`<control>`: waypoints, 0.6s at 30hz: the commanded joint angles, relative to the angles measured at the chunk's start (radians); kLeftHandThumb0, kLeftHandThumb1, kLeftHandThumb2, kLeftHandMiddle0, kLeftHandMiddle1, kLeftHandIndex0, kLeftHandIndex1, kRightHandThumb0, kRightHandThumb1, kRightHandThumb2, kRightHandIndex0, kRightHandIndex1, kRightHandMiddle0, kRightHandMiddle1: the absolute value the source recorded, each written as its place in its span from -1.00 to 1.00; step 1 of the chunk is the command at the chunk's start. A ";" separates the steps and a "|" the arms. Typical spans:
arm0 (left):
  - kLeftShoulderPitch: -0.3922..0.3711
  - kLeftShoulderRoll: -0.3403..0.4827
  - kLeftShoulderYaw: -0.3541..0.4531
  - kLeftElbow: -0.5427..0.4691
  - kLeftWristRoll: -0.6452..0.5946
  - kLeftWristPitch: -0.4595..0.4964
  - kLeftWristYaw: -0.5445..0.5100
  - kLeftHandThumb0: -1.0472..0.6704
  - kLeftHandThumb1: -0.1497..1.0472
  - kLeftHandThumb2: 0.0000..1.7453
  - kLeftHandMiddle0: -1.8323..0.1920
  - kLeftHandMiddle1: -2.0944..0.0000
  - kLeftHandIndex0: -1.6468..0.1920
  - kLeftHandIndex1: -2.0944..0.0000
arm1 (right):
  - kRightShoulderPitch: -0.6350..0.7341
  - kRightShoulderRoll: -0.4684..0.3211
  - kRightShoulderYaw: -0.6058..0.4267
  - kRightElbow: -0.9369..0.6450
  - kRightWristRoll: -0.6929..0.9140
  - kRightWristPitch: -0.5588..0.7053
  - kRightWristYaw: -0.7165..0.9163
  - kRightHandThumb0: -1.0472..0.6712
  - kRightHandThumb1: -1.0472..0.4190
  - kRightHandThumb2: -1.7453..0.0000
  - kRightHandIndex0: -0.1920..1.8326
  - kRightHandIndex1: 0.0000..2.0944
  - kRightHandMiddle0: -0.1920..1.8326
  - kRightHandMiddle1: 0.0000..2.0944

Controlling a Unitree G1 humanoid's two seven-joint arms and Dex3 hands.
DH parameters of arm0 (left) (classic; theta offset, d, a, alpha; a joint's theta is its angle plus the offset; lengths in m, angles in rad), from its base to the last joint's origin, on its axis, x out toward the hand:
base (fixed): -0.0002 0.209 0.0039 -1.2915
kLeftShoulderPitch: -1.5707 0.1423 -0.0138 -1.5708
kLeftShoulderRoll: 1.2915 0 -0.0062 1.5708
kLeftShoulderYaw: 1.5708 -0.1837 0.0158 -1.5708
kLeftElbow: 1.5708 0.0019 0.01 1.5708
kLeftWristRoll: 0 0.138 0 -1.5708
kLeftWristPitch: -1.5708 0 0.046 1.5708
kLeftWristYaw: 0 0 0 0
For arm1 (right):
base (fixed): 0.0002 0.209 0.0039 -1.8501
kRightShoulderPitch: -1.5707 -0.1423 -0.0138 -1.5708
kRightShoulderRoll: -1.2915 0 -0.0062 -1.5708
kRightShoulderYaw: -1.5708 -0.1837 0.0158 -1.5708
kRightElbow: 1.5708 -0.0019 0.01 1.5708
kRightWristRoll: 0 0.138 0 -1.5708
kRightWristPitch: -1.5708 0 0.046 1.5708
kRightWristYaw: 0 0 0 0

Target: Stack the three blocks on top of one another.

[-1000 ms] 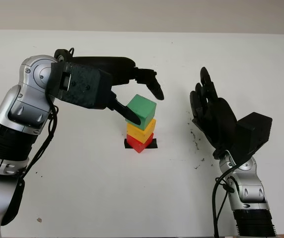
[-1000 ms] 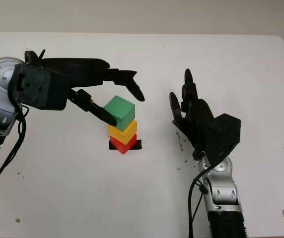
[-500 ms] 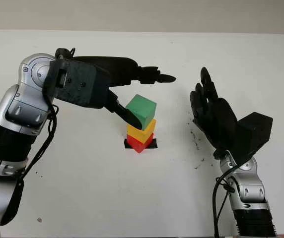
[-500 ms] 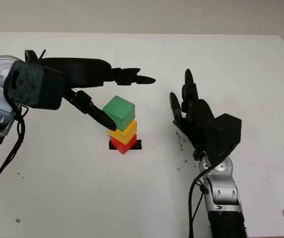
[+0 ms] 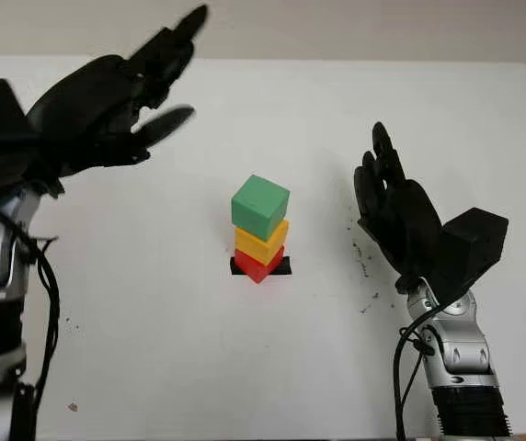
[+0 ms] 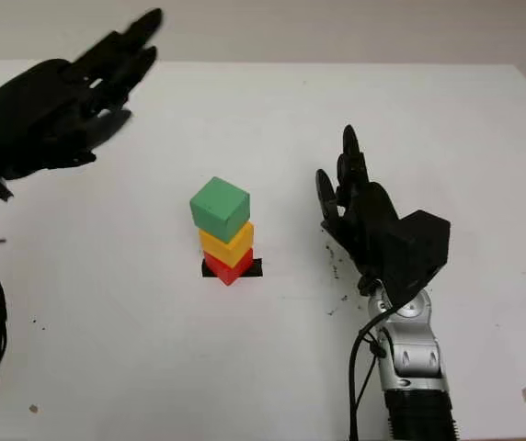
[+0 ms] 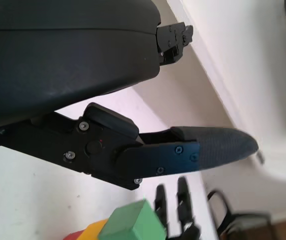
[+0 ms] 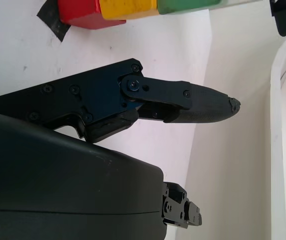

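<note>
I'm seeing the left hand (image 5: pixel 97 110) hanging open and raised well off to the left of the stack, gripping nothing. The right hand (image 5: pixel 401 220) is standing open just right of it, palm facing the blocks, touching none. All 3 are sitting stacked upright mid-table: green block (image 5: pixel 260 206) on yellow block (image 5: pixel 261 243) on red block (image 5: pixel 258 265), over a black tape mark (image 5: pixel 284 267), the green one twisted slightly.

The open left hand (image 7: pixel 133 125) hangs apart from the green block (image 7: pixel 133 226); yellow block (image 7: pixel 94 231) beneath.
</note>
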State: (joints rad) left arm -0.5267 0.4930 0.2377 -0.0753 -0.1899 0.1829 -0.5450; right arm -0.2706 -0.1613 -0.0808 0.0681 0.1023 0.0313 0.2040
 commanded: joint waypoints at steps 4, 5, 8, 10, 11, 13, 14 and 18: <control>0.058 -0.089 0.061 0.014 -0.058 -0.076 0.117 -0.80 1.00 -0.13 1.00 1.00 1.00 1.00 | -0.020 -0.014 -0.009 0.023 0.003 -0.032 0.009 -0.70 -1.00 0.32 -1.00 -0.99 -0.99 -0.95; 0.077 -0.098 0.065 0.017 -0.064 -0.083 0.128 -0.80 1.00 -0.13 1.00 1.00 1.00 1.00 | -0.021 -0.015 -0.009 0.025 0.000 -0.034 0.007 -0.71 -1.00 0.32 -1.00 -1.00 -0.99 -0.95; 0.120 -0.114 0.059 0.019 -0.067 -0.104 0.151 -0.80 1.00 -0.11 1.00 1.00 1.00 1.00 | -0.023 -0.008 -0.014 0.025 0.006 -0.031 0.003 -0.70 -1.00 0.33 -1.00 -0.99 -0.98 -0.95; 0.150 -0.129 0.057 0.027 -0.081 -0.118 0.147 -0.79 1.00 -0.11 1.00 1.00 1.00 1.00 | -0.026 -0.005 -0.015 0.024 0.007 -0.027 -0.002 -0.71 -1.00 0.34 -1.00 -0.99 -0.99 -0.95; 0.164 -0.138 0.057 0.030 -0.090 -0.116 0.149 -0.79 1.00 -0.12 1.00 1.00 1.00 1.00 | -0.026 -0.006 -0.014 0.026 0.007 -0.032 -0.001 -0.71 -1.00 0.34 -1.00 -0.99 -0.99 -0.95; 0.196 -0.162 0.053 0.050 -0.086 -0.133 0.168 -0.78 1.00 -0.13 1.00 1.00 1.00 1.00 | -0.028 -0.006 -0.012 0.032 0.000 -0.041 -0.005 -0.71 -1.00 0.33 -1.00 -0.99 -0.99 -0.95; 0.213 -0.175 0.050 0.063 -0.084 -0.144 0.177 -0.78 1.00 -0.13 1.00 1.00 1.00 1.00 | -0.029 -0.005 -0.012 0.033 0.003 -0.040 -0.003 -0.71 -1.00 0.33 -1.00 -0.99 -0.99 -0.95; 0.256 -0.206 0.034 0.101 -0.074 -0.182 0.202 -0.76 1.00 -0.13 1.00 1.00 1.00 1.00 | -0.026 -0.006 -0.011 0.030 0.006 -0.035 -0.001 -0.69 -1.00 0.32 -1.00 -1.00 -1.00 -0.99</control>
State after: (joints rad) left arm -0.2813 0.2942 0.2772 0.0234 -0.2703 0.0190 -0.3499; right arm -0.2877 -0.1637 -0.0896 0.1012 0.1067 0.0067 0.2031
